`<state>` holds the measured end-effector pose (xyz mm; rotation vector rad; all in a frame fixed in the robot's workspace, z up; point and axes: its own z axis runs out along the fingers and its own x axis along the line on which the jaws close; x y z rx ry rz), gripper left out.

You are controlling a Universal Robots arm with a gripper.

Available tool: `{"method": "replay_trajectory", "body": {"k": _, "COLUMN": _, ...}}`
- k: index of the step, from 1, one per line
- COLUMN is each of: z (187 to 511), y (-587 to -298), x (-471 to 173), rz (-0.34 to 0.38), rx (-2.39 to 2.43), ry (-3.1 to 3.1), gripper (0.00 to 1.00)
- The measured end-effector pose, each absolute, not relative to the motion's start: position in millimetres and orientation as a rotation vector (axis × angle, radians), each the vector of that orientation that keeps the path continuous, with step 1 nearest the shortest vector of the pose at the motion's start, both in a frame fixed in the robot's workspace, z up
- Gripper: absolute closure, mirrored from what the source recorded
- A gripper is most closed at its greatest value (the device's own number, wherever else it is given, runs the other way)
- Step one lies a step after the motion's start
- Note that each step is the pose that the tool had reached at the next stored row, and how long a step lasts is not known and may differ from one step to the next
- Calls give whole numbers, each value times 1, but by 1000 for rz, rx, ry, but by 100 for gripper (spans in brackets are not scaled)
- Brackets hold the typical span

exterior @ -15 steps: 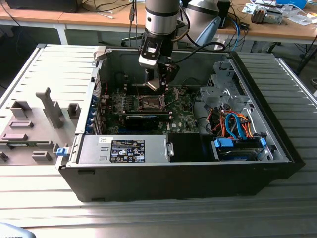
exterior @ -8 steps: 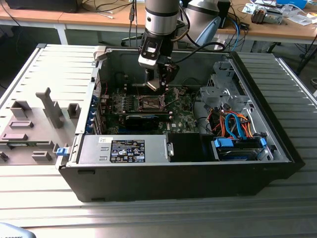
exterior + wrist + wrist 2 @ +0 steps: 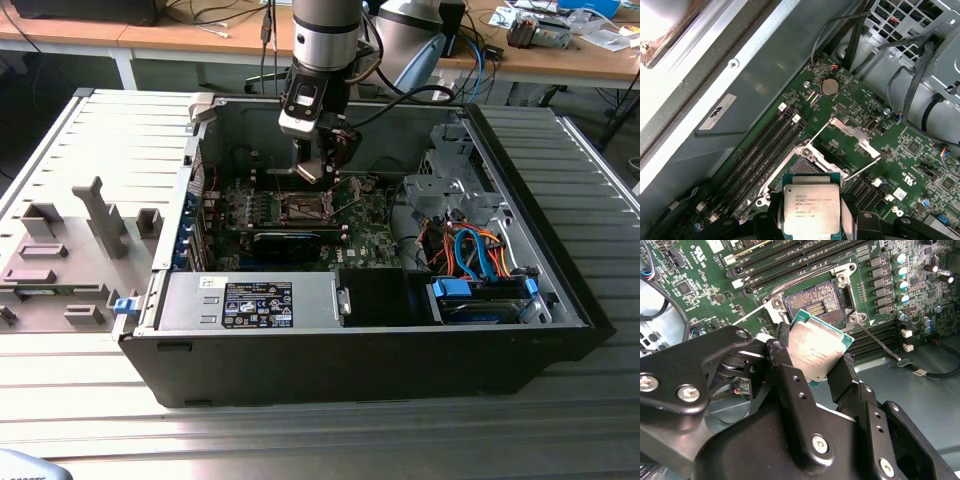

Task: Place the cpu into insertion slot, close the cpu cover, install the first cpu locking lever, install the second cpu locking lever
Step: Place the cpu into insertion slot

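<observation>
The pincer [image 3: 811, 359] clamps the cpu [image 3: 816, 352] by its edges, close over the bare slot [image 3: 812, 304], with the cover [image 3: 852, 132] open beyond and both levers [image 3: 879, 344] seemingly unlatched, so no step looks finished.

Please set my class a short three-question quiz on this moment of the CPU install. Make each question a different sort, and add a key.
1. True or false: the cpu already lies seated in the insertion slot.
2. The cpu cover is: A) shut over the slot; B) swung open beside the slot; C) gripped by the pincer.
3. Fill in: the pincer is shut on the ____.
Key: 1 false, the pincer holds it above the open slot. 2 B. 3 cpu.
</observation>
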<state>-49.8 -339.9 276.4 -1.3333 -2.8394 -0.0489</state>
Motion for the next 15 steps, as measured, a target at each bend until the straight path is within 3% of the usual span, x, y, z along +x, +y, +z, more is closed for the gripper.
{"method": "replay_trajectory", "body": {"k": 15, "z": 276, "y": -340, "x": -50, "rz": -49, "rx": -1360, "ry": -2827, "gripper": 45}}
